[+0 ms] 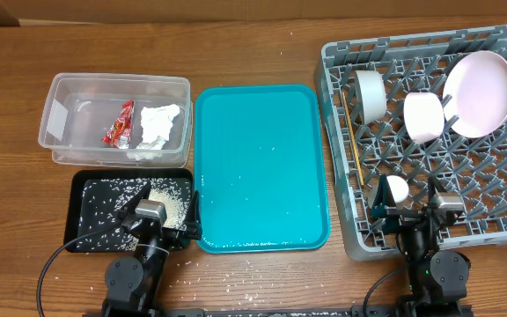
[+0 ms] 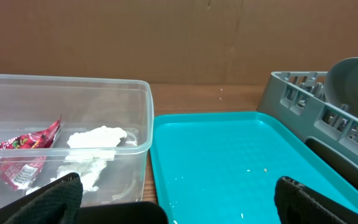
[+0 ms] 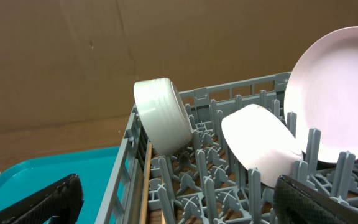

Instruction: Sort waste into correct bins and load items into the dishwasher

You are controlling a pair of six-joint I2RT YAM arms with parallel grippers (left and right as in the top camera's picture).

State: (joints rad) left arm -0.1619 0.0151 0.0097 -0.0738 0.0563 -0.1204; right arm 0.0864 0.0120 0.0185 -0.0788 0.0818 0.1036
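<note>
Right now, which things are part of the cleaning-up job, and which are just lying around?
Part of the job: tissue, snack wrapper, rice crumbs, clear tub, black tray, teal tray, plate, pink bowl, cream bowl, chopsticks, dish rack.
Just lying about: wooden table.

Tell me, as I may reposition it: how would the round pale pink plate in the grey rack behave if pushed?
The round pale pink plate stands tilted on edge between pegs of the grey plastic dish rack, so it might tip or roll. Its smooth surface looks slippery.
</note>
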